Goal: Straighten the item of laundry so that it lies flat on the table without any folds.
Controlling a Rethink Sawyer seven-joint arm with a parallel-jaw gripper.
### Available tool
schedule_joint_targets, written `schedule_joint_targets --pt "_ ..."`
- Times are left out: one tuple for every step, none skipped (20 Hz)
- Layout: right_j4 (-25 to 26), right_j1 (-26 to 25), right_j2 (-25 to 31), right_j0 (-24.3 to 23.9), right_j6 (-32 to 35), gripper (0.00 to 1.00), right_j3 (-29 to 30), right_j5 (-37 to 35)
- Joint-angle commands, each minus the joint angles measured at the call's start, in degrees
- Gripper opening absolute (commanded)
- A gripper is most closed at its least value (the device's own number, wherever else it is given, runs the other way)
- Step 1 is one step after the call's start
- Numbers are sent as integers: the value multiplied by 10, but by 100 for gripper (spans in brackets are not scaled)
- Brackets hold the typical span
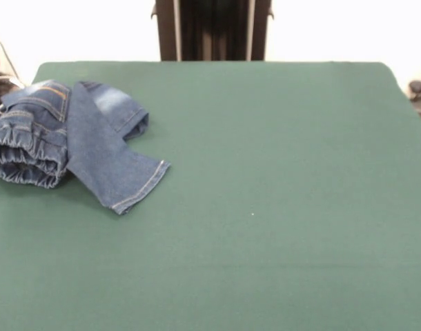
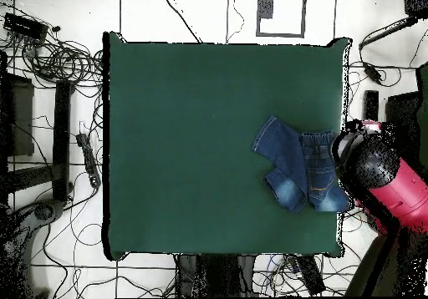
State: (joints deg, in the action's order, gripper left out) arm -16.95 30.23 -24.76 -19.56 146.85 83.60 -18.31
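The item of laundry (image 1: pixel 72 138) is a pair of blue denim jeans, bunched near the table's left edge in the front view. Its elastic waistband is rolled up at the left, one hemmed leg runs toward the front and the other is folded back beside it. Seen from overhead, the jeans (image 2: pixel 297 166) lie by the right edge of the green table (image 2: pixel 192 145). The red and black arm (image 2: pixel 372 166) hangs just past that edge, next to the waistband. Its gripper is hidden under the arm's black end.
The green table (image 1: pixel 266 207) spreads wide to the right of the jeans in the front view. In the overhead view, cables and dark equipment (image 2: pixel 58 112) lie on the floor around the table.
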Motion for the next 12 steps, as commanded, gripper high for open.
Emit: schedule_joint_targets --pt "-9 -37 76 26 55 100 9 -43" --pt "-10 -39 75 28 58 100 9 -43" --pt "-10 -43 74 31 59 100 5 -41" --pt "-11 -43 78 30 58 100 6 -40" --pt "-13 -44 83 30 59 100 6 -37" --pt "-13 -46 82 31 60 100 4 -37" --pt "-15 -50 78 35 65 100 0 -43" --pt "-17 -53 74 39 69 100 -3 -48" --pt "-19 -61 58 51 81 100 -12 -64" --pt "-23 -67 52 57 90 100 -16 -68" --pt "-27 -72 47 63 99 100 -20 -72" --pt "-30 -77 42 68 107 100 -23 -76"
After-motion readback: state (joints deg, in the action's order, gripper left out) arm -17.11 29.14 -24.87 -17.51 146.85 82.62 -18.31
